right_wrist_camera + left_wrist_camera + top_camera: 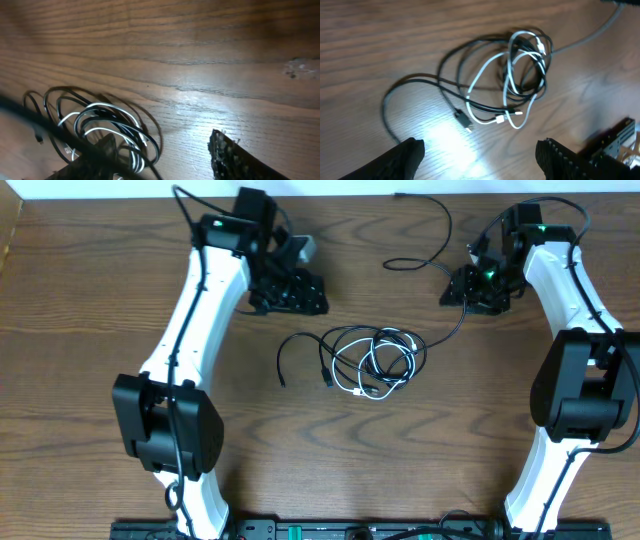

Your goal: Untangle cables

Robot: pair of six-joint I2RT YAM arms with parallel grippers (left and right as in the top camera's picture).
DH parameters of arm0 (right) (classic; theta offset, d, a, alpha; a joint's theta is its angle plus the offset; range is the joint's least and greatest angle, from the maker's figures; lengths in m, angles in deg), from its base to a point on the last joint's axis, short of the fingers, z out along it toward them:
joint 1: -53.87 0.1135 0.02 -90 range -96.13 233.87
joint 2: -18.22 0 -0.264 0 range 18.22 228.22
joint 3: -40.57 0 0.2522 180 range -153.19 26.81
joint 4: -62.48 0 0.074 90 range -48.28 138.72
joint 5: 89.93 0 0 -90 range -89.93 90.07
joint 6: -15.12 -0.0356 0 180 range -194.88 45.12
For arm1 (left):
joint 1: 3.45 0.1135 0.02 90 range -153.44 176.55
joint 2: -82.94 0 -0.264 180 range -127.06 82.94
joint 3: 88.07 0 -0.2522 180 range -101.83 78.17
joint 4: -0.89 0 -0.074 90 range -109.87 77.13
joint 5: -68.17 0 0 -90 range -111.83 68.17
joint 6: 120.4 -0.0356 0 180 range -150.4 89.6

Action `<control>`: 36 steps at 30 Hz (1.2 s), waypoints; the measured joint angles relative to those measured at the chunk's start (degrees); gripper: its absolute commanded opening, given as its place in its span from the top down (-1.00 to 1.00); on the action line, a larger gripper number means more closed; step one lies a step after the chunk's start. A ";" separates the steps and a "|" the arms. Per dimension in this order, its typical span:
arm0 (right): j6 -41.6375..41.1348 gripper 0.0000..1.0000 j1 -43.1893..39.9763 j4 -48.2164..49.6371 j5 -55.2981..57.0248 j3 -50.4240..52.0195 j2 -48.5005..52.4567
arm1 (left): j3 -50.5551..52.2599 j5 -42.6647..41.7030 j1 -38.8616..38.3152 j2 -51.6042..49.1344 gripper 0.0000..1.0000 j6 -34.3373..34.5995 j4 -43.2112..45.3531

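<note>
The tangled cables are found mid-table, with 1 white cable looped among the black ones. Bare wooden table is left open on every side of the tangle. 1 black cable runs from the tangle to the far right. The left gripper and right gripper are held spread, with nothing pinched, beyond the tangle's far side.

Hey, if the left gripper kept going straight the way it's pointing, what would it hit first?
Probably the black cable's plug end, just ahead of the open left gripper, then the tangled cables. Depth is unclear.
</note>
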State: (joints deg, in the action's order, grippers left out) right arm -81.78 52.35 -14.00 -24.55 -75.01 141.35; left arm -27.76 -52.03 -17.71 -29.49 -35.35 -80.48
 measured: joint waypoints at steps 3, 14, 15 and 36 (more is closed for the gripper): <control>-0.02 -0.21 0.15 0.00 -0.24 0.00 0.00 | 1.57 -0.48 -1.77 0.00 -0.52 0.46 0.35; 0.00 -0.26 0.48 -0.35 -0.35 0.00 0.00 | 14.34 -1.03 -5.29 0.00 -0.39 8.41 12.07; 0.00 -0.27 0.48 -0.42 -0.39 0.00 0.00 | 15.26 -0.98 -6.01 0.00 -0.39 9.07 13.00; 0.00 -0.41 1.22 -0.85 -0.24 0.00 0.00 | 20.15 2.62 -15.47 -0.81 -0.26 15.89 23.17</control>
State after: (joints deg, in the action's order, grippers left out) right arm -81.78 53.57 -14.86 -24.79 -75.01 141.35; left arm -7.61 -49.41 -33.18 -30.29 -19.46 -57.32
